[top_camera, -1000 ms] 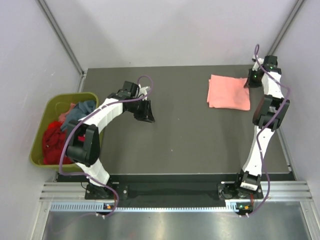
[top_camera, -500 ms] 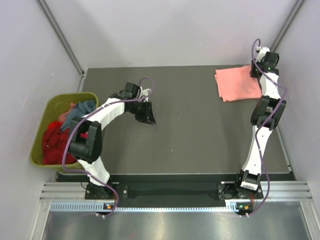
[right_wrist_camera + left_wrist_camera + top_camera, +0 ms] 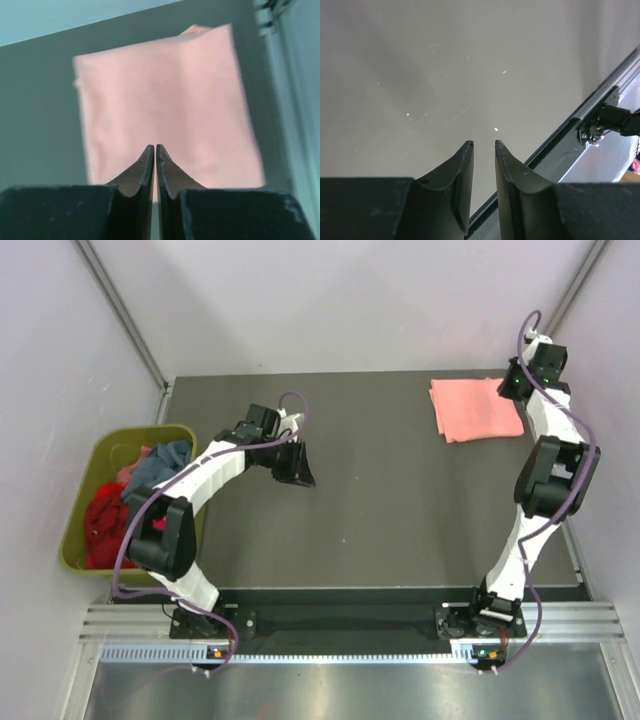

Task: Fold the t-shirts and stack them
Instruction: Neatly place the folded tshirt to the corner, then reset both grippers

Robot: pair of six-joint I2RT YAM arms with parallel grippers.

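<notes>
A folded salmon-pink t-shirt lies flat at the table's back right corner; in the right wrist view this t-shirt fills the middle. My right gripper hovers over its right edge, and the jaws of that gripper are shut with nothing between them. More t-shirts sit crumpled in the bin: a red one and a teal-blue one. My left gripper hangs over bare table left of centre. Its fingers, seen in the left wrist view, stand open and empty.
An olive-green bin stands off the table's left edge. The dark table ends at a metal rail near the left gripper. Walls close in on the left, back and right.
The salmon-pink t-shirt slid toward the back right corner with the right gripper. That gripper then lifted clear, still shut. The left arm barely moved.
</notes>
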